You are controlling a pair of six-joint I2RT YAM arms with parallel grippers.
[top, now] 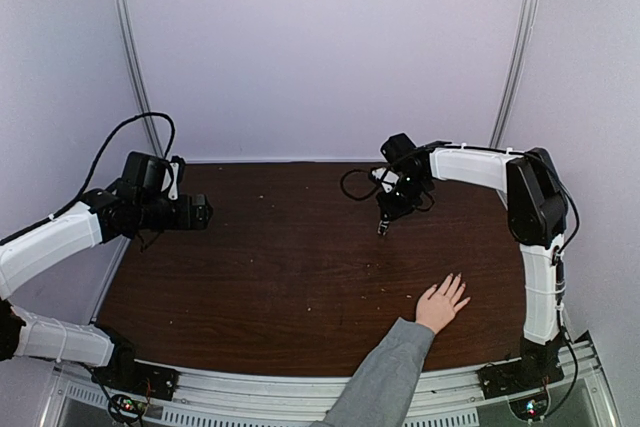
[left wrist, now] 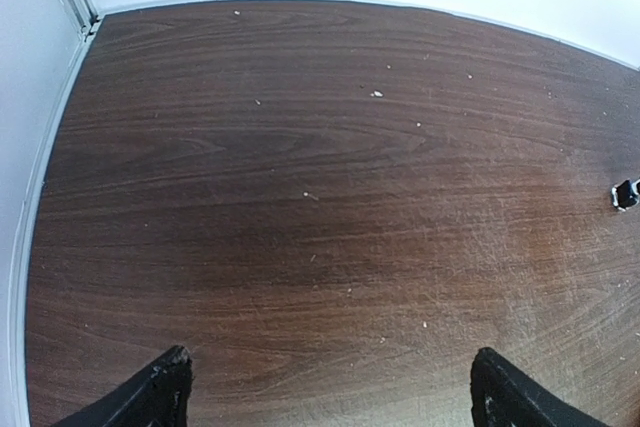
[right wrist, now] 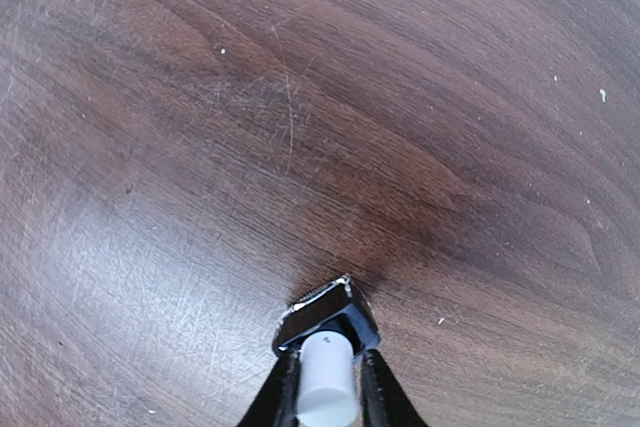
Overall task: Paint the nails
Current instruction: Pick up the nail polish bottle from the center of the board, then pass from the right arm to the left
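A light-skinned hand [top: 440,304] in a grey sleeve lies flat at the table's front right, fingers spread. Its nails [top: 456,278] are too small to make out. Farther back, my right gripper [top: 387,219] points down at a small dark polish bottle [top: 383,229] standing on the table. In the right wrist view its two black fingers press both sides of the bottle's white cap [right wrist: 326,377], above the dark square body [right wrist: 322,311]. My left gripper [top: 205,213] hovers at the far left, wide open, with nothing between its fingertips [left wrist: 165,392]. The bottle [left wrist: 625,193] shows at the right edge of that view.
The dark wooden table [top: 290,267] is scratched and dotted with pale specks. White walls close it in at the back and both sides. A black cable [top: 352,185] loops beside the right wrist.
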